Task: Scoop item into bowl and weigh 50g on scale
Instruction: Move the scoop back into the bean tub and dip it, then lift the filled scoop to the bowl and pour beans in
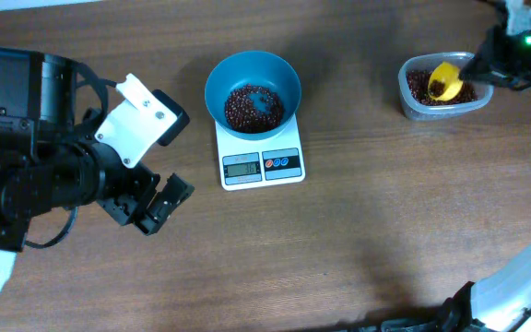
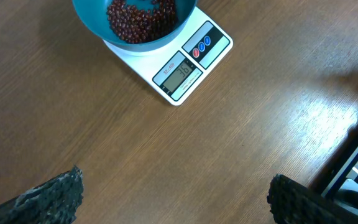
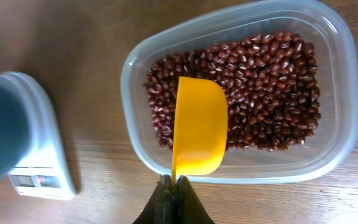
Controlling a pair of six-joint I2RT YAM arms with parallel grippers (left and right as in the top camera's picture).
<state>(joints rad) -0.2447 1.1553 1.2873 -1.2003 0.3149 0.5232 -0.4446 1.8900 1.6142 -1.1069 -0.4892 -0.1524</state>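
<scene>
1. By the left edge of the counter point(image 1: 339, 258), the left arm point(image 1: 162, 205): jaws wide apart, holding nothing, well clear of the scale.
2. Toward the far edge, left of centre, the bowl point(image 1: 224, 78): rests on the scale point(image 1: 262, 164) and overhangs it. Probably light plastic sitting loose, so a nudge could shift it.
3. In the bowl, beans point(image 1: 252, 106): a shallow heap. Hard, glossy and small, they likely roll and scatter if spilled. The display figure reads 36.
4. Near the far right corner, the tub point(image 3: 347, 93): the main stock of beans lies inside.
5. Over the tub's near rim, the scoop point(image 3: 197, 127): stiff yellow plastic, with beans showing in it.
6. The right arm point(image 3: 174, 199): jaws clamped together on the scoop's thin handle end. A narrow hold, best carried level.
</scene>
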